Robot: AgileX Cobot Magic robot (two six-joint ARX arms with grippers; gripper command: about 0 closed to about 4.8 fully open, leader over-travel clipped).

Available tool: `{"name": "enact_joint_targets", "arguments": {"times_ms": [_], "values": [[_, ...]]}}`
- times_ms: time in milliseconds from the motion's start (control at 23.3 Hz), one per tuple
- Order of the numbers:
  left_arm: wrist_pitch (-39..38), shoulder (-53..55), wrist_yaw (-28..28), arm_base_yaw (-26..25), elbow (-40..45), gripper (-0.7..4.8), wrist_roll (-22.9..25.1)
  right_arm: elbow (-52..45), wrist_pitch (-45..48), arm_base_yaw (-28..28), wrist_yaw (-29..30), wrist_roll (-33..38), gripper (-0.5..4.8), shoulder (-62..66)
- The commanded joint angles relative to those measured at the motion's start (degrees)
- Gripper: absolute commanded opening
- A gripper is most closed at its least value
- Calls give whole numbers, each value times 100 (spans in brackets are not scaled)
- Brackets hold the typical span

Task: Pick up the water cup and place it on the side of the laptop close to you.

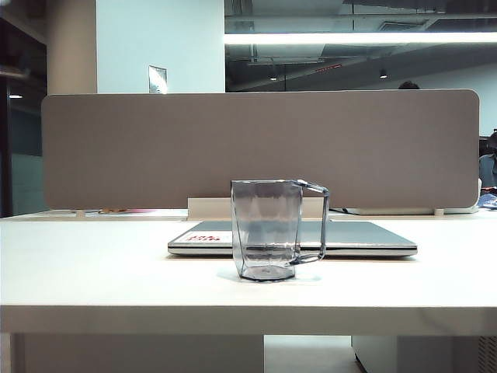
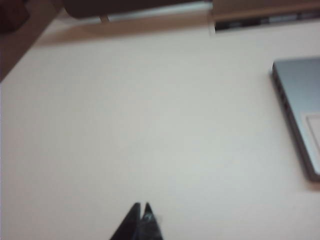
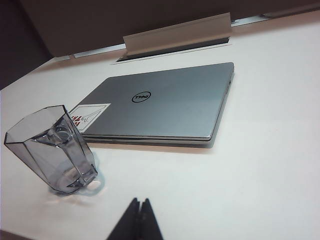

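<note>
Two things fill the exterior view: the water cup (image 1: 268,229) stands upright on the table (image 1: 93,272), just in front of the closed laptop (image 1: 365,237); no arm shows. Left wrist view: the left gripper (image 2: 141,207), jaws pinched together and empty, hangs over bare table with the laptop's edge at three o'clock. Right wrist view: the right gripper (image 3: 139,202), likewise pinched and empty, has the cup at ten o'clock. Judging by this, the cup already sits on the near side, so clear away without nudging it.
</note>
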State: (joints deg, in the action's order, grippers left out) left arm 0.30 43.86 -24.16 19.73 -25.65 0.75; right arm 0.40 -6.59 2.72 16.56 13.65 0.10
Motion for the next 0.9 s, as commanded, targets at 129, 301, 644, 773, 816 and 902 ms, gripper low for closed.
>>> {"name": "enact_joint_targets", "arguments": {"times_ms": [129,301,644,773,816,902], "values": [[1093,-1338,415,-264,1145,-6,28,-20,59,4,11,-15,-1,-4],[1093,-2090,1510,-1058,1635,-6,-175,-20,59,4,9,-15,-1,-4],[1097,-3523,2050,-1790,2256,-6,-136,-20,59,2,11,-15,-1,-4],[1097,-3838,2057,-1919,2422,-6,-136,-20,61,2,11,-15,-1,-4],[1091,-3991,2055,-1950,2524,-5,-116,-20,57,2,11,-15,-1,-4],[898,-4153,2055,-1952,2520,-6,-22,-20,59,2,11,-15,-1,-7]]}}
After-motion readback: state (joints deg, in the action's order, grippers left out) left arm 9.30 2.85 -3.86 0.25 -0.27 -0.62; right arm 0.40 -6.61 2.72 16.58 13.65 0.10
